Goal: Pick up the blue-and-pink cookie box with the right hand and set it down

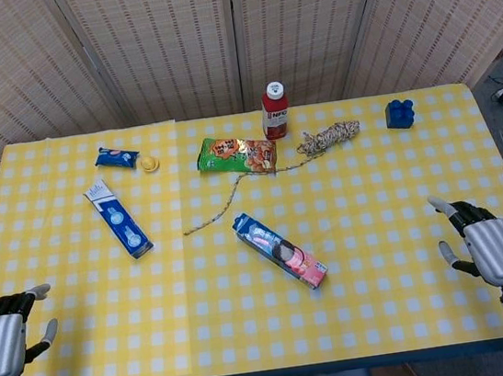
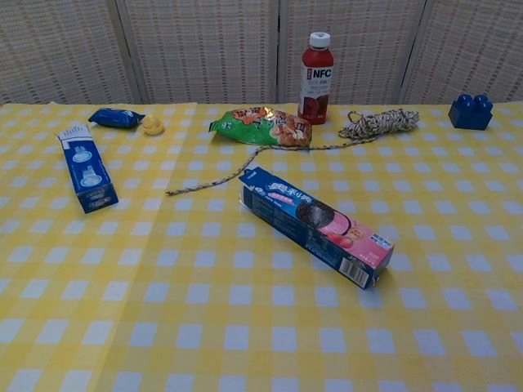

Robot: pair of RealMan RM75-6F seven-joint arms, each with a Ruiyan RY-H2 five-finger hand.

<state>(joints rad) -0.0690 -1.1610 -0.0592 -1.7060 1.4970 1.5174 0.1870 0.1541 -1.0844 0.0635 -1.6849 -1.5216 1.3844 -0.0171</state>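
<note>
We see our right hand (image 1: 482, 246) hovering over the near right edge of the worktop (image 1: 395, 225), fingers spread apart and holding nothing. Our left hand (image 1: 6, 333) sits at the opposite near corner, also empty, its fingers loosely apart. Neither hand shows in the chest view.

The blue-and-pink cookie box (image 1: 279, 249) lies flat on the yellow checked cloth, well to the left of our right hand and slightly farther out from it, near the middle of the worktop. It rests at a diagonal, its blue end pointing away and its pink end toward us. In the chest view the same box (image 2: 315, 224) lies apart from everything else, untouched by either hand.

Beyond the box, farther from our right hand, a green snack bag (image 1: 236, 155) lies flat, and a red juice bottle (image 1: 276, 111) stands upright just beside it. A coiled rope (image 1: 328, 137) lies next to the bottle, its loose tail running under the bag's edge and trailing out toward the left. A blue toy block (image 1: 399, 113) sits straight ahead of our right hand, near the far edge.

Ahead of our left hand lies a long blue box (image 1: 119, 222), and beyond it a small blue packet (image 1: 117, 157) with a small yellow object (image 1: 149, 163) just beside it.
</note>
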